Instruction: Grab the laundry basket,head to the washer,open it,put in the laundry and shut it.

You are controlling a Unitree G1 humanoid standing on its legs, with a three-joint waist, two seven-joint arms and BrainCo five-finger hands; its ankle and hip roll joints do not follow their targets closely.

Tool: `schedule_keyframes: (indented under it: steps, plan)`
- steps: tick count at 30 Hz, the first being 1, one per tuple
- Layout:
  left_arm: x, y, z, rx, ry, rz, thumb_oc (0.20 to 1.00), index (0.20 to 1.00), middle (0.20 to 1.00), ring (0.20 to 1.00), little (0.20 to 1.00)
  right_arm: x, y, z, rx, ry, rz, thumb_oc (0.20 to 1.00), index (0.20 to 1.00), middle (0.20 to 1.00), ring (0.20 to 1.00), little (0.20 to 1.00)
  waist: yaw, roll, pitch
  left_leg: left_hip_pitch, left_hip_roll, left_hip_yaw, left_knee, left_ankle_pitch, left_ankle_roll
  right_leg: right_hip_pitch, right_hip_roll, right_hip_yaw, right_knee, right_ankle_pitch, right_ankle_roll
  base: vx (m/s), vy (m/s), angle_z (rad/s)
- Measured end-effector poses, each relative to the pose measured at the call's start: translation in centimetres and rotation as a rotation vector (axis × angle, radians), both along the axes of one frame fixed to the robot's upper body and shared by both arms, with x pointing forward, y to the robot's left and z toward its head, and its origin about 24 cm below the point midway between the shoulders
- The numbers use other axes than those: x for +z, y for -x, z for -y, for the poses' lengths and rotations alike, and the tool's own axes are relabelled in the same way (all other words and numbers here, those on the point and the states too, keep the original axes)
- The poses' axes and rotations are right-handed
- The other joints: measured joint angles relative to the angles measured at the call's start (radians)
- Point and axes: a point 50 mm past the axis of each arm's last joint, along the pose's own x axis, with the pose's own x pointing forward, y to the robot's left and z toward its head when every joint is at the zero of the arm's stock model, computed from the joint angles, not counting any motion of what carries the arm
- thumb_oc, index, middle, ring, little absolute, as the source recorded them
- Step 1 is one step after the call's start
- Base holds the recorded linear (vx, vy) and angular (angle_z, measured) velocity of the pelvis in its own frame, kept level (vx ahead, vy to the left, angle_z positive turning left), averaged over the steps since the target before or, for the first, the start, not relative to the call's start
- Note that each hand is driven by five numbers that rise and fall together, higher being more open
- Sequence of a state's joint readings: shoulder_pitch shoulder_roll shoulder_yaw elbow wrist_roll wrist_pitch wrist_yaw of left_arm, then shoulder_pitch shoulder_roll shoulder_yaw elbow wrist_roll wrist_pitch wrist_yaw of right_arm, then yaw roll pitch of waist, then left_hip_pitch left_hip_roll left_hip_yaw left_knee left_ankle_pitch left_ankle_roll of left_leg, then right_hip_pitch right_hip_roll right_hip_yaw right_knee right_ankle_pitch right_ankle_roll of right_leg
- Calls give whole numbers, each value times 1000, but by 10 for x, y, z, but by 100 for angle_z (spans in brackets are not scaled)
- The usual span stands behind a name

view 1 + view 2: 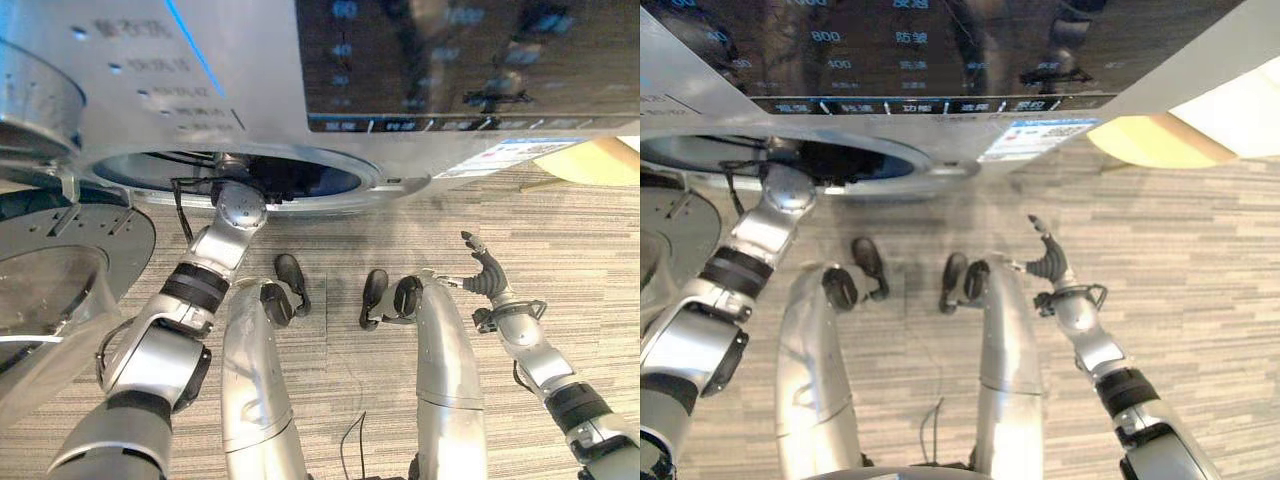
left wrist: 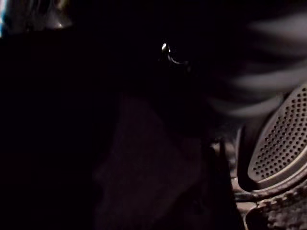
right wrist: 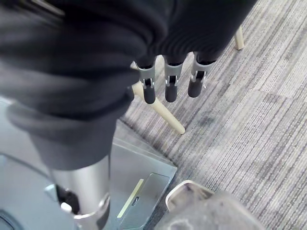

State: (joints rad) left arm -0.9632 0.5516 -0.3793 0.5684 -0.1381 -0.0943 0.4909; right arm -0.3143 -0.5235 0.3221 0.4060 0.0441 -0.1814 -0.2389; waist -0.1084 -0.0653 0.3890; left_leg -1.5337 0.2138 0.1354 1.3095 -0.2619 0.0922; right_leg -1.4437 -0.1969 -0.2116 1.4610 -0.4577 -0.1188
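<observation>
The silver washer point(image 1: 240, 80) stands right in front of me with its round door point(image 1: 70, 250) swung open to the left. My left arm reaches into the dark drum opening point(image 1: 320, 182). Of the left hand point(image 1: 250, 176), just the dark wrist cover shows at the rim; its fingers are hidden inside. In the left wrist view the drum is dark, with a perforated drum rib point(image 2: 278, 139) and what looks like dark cloth point(image 2: 144, 167). My right hand point(image 1: 483, 270) hangs open in the air to the right, holding nothing, fingers point(image 3: 166, 86) straight.
A dark glossy control panel point(image 1: 920, 50) runs along the washer's top. A pale wooden piece of furniture point(image 1: 1150, 140) stands to the right on the grey striped carpet point(image 1: 1200, 260), one of its legs point(image 3: 160, 110) near the washer's base.
</observation>
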Motion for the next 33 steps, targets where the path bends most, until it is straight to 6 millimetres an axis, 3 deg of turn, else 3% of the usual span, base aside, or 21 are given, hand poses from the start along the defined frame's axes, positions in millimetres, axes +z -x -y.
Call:
schedule_keyframes:
  steps: [4,5,6,7,11,19,21,25,29,31,32,33]
  plan:
    - [43,1,-1,106,17,167,200,200,200,200,200,3,1,-6,33,-5,26,1000,1000,1000,1000,1000,-7,0,0,-1,3,0,-1,0,-1,-1,3,1,-4,-2,6,-7,27,-3]
    - [65,2,-13,233,-126,249,200,200,200,200,200,7,2,-11,69,2,45,1000,1000,1000,1000,1000,-22,0,0,-5,8,1,-1,0,-1,-5,8,1,-9,0,9,-9,23,-9]
    - [75,3,-25,307,-212,275,548,548,548,548,548,9,3,-14,85,0,60,1000,1000,1000,1000,1000,-29,0,0,-7,11,1,0,0,-1,-6,11,0,-10,2,11,-12,18,-12]
    - [83,5,-32,347,-238,295,1000,1000,1000,1000,1000,9,4,-14,87,-4,67,1000,1000,1000,1000,1000,-32,0,0,-7,13,1,0,0,-1,-6,15,1,-13,2,12,-12,10,-12]
    - [99,5,-29,362,-281,314,1000,1000,1000,1000,1000,4,8,-12,82,-4,50,1000,1000,1000,1000,1000,-27,1,-1,-9,14,-1,0,-4,-6,-6,21,1,-18,5,7,-2,2,-2]
    - [88,-2,-26,288,-325,203,1000,1000,1000,1000,1000,16,2,-13,84,-8,87,1000,1000,1000,1000,1000,-16,2,-1,3,9,0,-11,-3,-6,6,18,1,-26,5,6,-3,-1,1]
    - [63,-6,-30,266,-332,119,1000,1000,1000,1000,1000,16,1,-10,68,-13,84,1000,1000,1000,1000,1000,-6,3,-2,36,1,4,-47,-1,-12,36,17,0,-55,5,6,-32,6,9]
    - [-58,5,-38,174,-81,-174,1000,1000,1000,1000,1000,4,4,-7,33,-15,30,1000,1000,1000,1000,1000,24,11,-16,177,-19,32,-204,35,-31,154,13,-3,-191,28,23,-34,16,10]
    - [-132,52,-34,67,44,-315,1000,1000,1000,1000,1000,-11,13,3,-40,-31,-20,1000,1000,1000,1000,1000,48,12,-17,314,-36,49,-330,70,-39,288,12,-18,-307,44,26,0,29,12]
    - [-178,78,-32,39,78,-459,1000,1000,1000,1000,1000,-28,19,11,-82,-20,-97,1000,1000,1000,1000,1000,74,11,-24,411,-52,51,-388,72,-44,386,12,-24,-365,48,33,29,26,12]
    - [-205,95,-33,31,101,-561,1000,1000,1000,1000,1000,-42,27,14,-97,-13,-156,1000,1000,1000,1000,1000,91,14,-72,460,-60,53,-420,73,-46,435,13,-27,-401,51,38,102,23,13]
    - [-212,101,-35,28,125,-585,1000,1000,1000,1000,1000,-46,27,15,-102,-6,-176,1000,1000,1000,1000,1000,91,14,-75,496,-63,53,-442,73,-47,475,13,-34,-423,52,42,73,3,12]
